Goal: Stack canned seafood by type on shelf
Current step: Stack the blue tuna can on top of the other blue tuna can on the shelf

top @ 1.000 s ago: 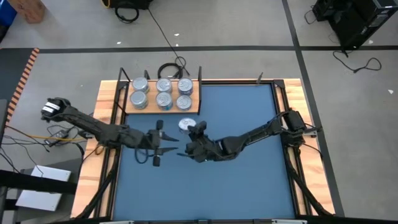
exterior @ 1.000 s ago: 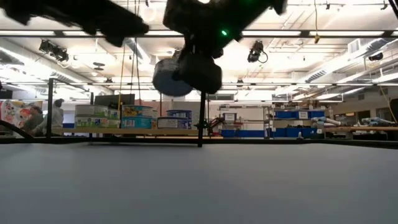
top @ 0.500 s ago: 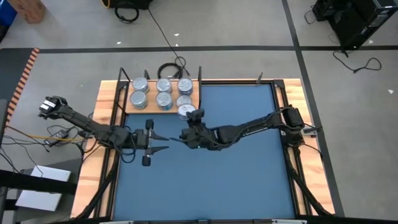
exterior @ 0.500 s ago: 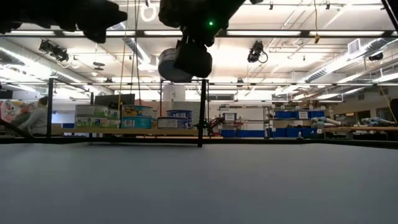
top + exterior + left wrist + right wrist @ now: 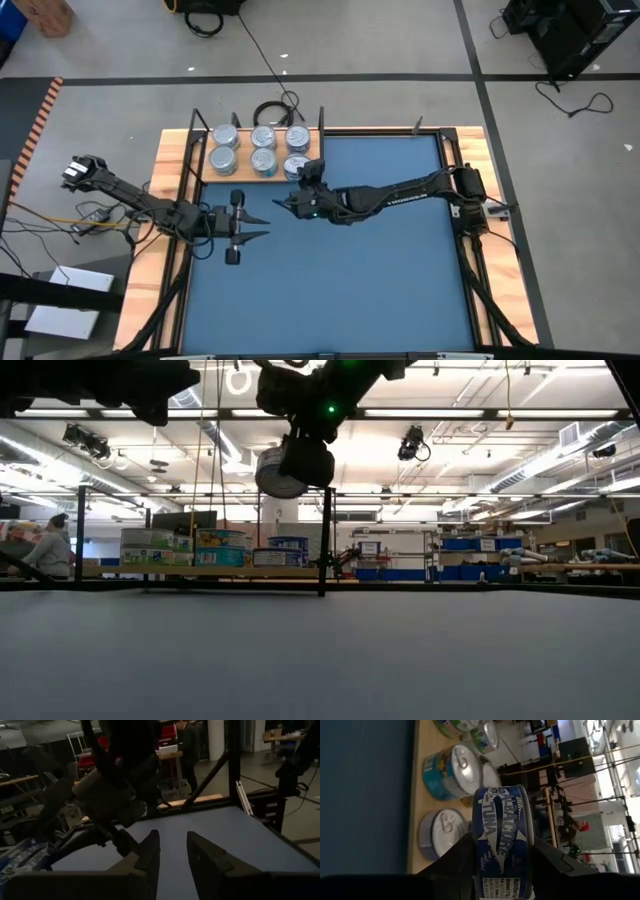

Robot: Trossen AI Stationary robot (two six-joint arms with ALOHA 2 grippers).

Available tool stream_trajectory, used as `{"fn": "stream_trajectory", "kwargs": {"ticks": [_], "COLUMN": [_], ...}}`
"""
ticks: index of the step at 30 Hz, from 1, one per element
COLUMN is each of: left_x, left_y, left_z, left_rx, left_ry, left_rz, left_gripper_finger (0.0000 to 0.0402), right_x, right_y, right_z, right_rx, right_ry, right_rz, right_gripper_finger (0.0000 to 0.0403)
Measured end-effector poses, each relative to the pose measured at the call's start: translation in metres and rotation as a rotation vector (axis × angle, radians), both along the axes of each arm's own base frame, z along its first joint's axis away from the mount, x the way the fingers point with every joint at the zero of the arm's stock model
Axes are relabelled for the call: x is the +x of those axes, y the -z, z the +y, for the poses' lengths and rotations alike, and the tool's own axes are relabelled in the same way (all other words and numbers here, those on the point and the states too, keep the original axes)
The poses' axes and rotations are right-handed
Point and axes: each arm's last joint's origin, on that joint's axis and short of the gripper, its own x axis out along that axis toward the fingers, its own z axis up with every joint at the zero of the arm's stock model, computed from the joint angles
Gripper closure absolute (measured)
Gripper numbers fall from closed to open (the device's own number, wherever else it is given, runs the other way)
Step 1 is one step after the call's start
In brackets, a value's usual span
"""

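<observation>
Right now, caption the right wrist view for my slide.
Right end effector grips a blue-labelled round tuna tin beside the light-brown wooden shelf.

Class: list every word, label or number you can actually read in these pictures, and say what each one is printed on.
"ALBACORE": on the blue tuna tin held in the right gripper.
"TUNA": same tin, beside it.
Small print on that tin: too small to read.
Labels on the tins on the shelf: unreadable.
Boxes across the room: blurred, unreadable.

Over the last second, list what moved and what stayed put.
The right end effector carried its blue-labelled round tuna tin from the mat to the light wooden shelf's front edge. The left end effector drew back, narrowing. The silver shelved tins stayed.
</observation>
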Motion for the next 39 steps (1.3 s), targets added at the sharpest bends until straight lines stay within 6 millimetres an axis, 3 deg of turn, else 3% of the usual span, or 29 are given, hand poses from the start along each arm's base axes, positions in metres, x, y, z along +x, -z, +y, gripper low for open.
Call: {"fn": "stream_trajectory", "kwargs": {"ticks": [12,20,31,39], "left_x": [0.0,-0.001,-0.003,-0.003], "left_y": [-0.001,-0.001,-0.002,-0.003], "left_z": [0.0,0.0,0.001,0.001], "left_rx": [-0.002,-0.001,-0.003,-0.006], "left_ry": [-0.001,0.005,0.019,0.02], "left_rz": [-0.011,-0.006,-0.011,-0.016], "left_gripper_finger": [0.0303,0.0303,0.0303,0.0303], "right_x": [0.017,0.06,0.058,0.056], "right_y": [-0.035,-0.013,-0.004,0.02], "right_z": [-0.002,-0.019,-0.03,-0.043], "right_rx": [-0.066,-0.072,0.017,0.032], "right_ry": [-0.061,-0.013,0.079,0.097], "right_rz": [-0.014,0.138,0.115,0.121], "right_gripper_finger": [0.0257,0.0257,0.0257,0.0257]}}
